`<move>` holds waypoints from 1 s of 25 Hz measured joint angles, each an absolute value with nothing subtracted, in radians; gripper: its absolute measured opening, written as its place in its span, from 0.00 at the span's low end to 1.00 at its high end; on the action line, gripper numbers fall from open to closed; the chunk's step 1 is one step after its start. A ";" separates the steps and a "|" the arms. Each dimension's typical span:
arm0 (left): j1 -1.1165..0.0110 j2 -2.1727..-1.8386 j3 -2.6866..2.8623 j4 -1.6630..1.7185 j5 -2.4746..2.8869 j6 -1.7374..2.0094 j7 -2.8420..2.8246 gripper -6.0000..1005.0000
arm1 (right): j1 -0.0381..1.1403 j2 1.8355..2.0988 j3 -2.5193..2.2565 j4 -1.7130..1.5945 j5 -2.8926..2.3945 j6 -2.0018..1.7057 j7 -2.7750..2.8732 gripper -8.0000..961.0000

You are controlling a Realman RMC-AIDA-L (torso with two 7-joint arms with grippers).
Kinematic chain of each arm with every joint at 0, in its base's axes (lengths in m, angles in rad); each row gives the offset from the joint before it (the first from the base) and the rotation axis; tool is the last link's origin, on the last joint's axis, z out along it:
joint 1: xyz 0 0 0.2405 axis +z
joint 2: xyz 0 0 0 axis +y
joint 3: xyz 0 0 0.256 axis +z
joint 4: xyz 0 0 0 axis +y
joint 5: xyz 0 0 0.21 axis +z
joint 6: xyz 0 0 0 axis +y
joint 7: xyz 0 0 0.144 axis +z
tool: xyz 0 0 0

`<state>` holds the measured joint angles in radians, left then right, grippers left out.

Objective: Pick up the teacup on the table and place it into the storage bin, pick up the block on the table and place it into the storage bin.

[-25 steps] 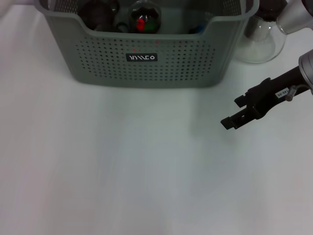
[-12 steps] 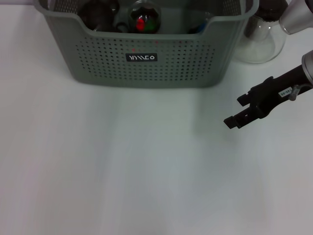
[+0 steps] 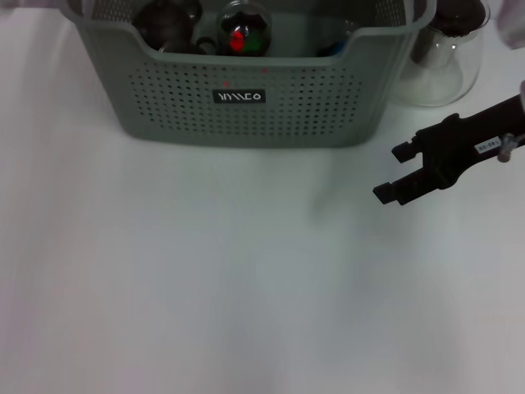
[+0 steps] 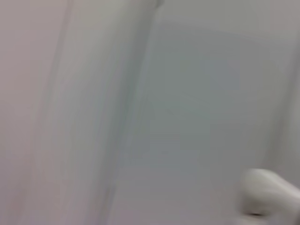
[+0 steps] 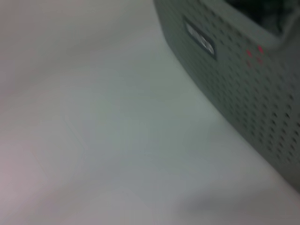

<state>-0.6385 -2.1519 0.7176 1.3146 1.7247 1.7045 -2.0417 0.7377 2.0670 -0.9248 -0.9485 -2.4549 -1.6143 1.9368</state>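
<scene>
The storage bin [image 3: 246,107], grey-green with perforated walls and a black label, stands at the far middle of the white table; its wall [image 5: 243,79] also fills one side of the right wrist view. Inside it lie a dark brown rounded vessel [image 3: 166,20] and a dark round thing with a red and green piece [image 3: 241,34]. I cannot tell which of these is the teacup or the block. My right gripper [image 3: 391,173] hangs open and empty over the table, right of the bin's near right corner. The left gripper is out of view.
A clear glass jug [image 3: 439,66] stands just right of the bin, behind my right arm. The white tabletop [image 3: 205,279] stretches in front of the bin. The left wrist view shows only blurred pale surface and a white rounded shape [image 4: 269,194].
My right gripper has drifted slightly away from me and its arm now lies flatter. It stays open and empty. The bin and its contents have not moved.
</scene>
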 joint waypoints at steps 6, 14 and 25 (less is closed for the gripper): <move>-0.478 -2.173 0.630 1.196 1.690 1.905 -1.906 0.88 | 0.679 2.060 -0.830 -0.936 -2.292 -1.647 1.784 0.95; -0.341 -2.178 0.609 1.063 1.847 1.935 -1.692 0.88 | 0.605 2.090 -0.804 -0.850 -2.057 -1.658 1.628 0.95; -0.377 -2.169 0.607 0.920 2.079 1.855 -1.569 0.88 | 0.644 2.092 -0.813 -0.663 -2.031 -1.624 1.497 0.95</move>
<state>-0.3769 -2.1687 0.6071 0.9203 2.0786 1.8551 -1.5687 0.6441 2.0924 -0.8134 -0.6625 -2.0309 -1.6240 1.4970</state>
